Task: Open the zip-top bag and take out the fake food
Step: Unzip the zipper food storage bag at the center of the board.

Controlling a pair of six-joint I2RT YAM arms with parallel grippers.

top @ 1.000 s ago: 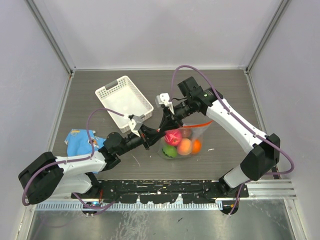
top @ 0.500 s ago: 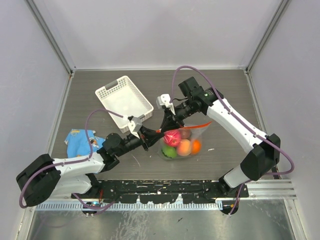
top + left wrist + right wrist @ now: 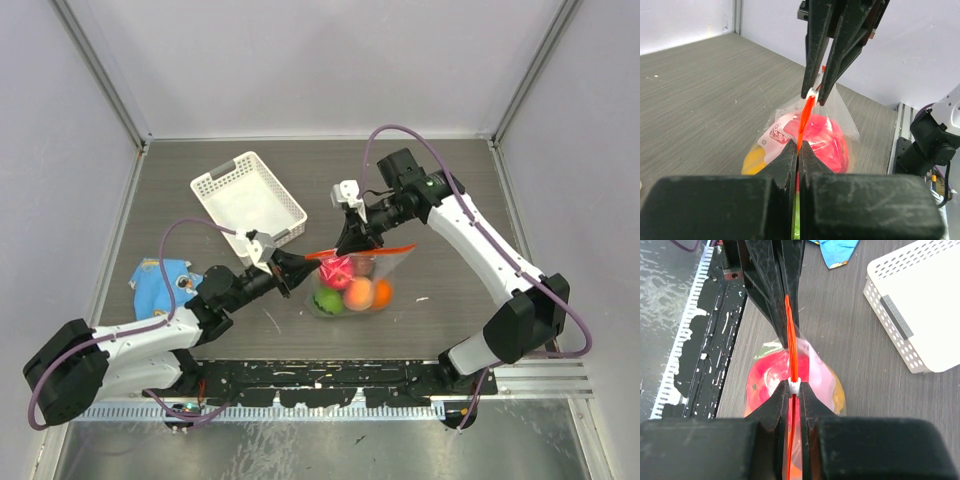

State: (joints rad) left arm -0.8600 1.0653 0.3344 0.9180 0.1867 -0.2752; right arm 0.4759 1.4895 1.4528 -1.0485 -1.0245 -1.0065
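The left gripper [image 3: 291,272] clamps the left end of the zip-top bag's [image 3: 393,268] zip strip [image 3: 789,330] as an anchor. The right gripper [image 3: 352,240] pinches the white slider [image 3: 795,386], so the strip stretches taut above the fake food [image 3: 360,293].

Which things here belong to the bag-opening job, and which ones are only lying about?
Belonging to the job:
zip-top bag, pinched at its red strip by the left end effector and the right end effector
fake food inside it

Lying about:
white basket
blue cloth
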